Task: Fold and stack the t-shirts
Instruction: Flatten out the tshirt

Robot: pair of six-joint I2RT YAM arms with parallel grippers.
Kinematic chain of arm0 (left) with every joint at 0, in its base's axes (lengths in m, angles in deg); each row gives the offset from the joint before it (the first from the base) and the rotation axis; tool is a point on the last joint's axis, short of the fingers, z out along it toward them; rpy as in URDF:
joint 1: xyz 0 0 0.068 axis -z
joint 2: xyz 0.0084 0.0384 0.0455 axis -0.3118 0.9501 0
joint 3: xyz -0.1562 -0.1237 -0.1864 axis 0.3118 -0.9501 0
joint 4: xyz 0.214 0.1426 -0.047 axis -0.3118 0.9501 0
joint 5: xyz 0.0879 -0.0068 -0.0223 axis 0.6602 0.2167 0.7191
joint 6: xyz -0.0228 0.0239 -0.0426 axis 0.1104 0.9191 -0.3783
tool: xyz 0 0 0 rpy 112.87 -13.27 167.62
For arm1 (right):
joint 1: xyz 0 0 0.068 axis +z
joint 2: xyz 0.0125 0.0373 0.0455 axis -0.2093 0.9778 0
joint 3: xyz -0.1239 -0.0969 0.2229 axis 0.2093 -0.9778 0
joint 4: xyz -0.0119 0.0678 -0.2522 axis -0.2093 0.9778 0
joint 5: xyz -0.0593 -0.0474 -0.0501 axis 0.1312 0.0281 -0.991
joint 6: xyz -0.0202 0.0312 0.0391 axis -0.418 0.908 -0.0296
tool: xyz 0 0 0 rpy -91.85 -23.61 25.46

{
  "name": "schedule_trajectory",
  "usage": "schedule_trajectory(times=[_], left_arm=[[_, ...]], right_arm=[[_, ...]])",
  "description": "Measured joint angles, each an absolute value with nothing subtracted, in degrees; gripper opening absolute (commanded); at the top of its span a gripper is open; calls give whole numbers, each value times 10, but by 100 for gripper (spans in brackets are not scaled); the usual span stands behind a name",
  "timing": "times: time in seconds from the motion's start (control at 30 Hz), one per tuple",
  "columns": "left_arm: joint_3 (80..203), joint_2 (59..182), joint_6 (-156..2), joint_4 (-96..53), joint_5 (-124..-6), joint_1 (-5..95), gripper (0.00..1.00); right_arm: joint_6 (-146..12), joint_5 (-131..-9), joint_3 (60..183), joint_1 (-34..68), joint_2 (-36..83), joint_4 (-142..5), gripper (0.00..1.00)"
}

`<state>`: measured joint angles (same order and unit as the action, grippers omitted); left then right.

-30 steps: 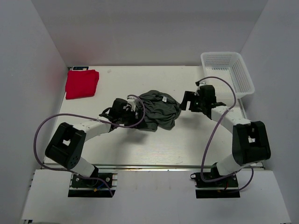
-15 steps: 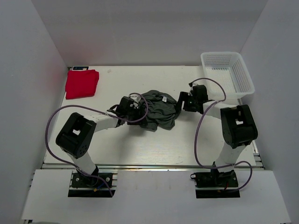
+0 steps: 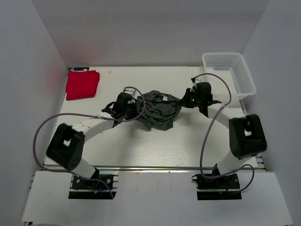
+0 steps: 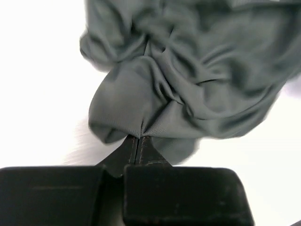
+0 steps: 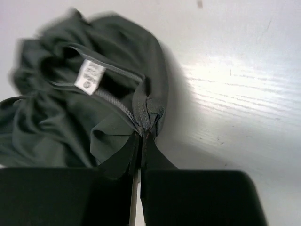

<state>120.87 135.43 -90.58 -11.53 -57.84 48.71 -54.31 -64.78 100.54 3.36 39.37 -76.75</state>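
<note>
A dark grey-green t-shirt [image 3: 157, 112] lies crumpled at the middle of the table. Its white neck label [image 5: 89, 76] shows near the collar. My left gripper [image 3: 133, 109] is shut on the shirt's left edge, with cloth [image 4: 155, 94] pinched at the fingertips [image 4: 139, 137]. On the other side, my right gripper [image 3: 185, 101] is shut on the shirt's right edge, gripping a seam beside the collar [image 5: 146, 129]. A bright red t-shirt [image 3: 82, 84] lies folded at the far left of the table, away from both grippers.
A white mesh basket [image 3: 229, 73] stands at the back right corner, just behind the right arm. Grey walls close in the table [image 3: 141, 146] on the left, right and back. Purple cables loop from both arms over the table.
Both grippers have shut on the edges of the grey-green shirt, the left from the left, the right from the right. The shirt has bunched up slightly.
</note>
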Motion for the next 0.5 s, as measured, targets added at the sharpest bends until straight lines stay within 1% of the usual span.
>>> schedule_trajectory(times=[0.2, 0.37, 0.5], left_arm=[[1222, 1164, -888, -72, -471, 486, 0], [1248, 1055, -863, -40, -411, 484, 0], [1277, 971, -838, -25, -362, 484, 0]], right_arm=[[-533, -691, 978, 34, 172, -783, 0], [-539, -749, 978, 34, 34, -791, 0], [-553, -800, 988, 34, -41, -785, 0]])
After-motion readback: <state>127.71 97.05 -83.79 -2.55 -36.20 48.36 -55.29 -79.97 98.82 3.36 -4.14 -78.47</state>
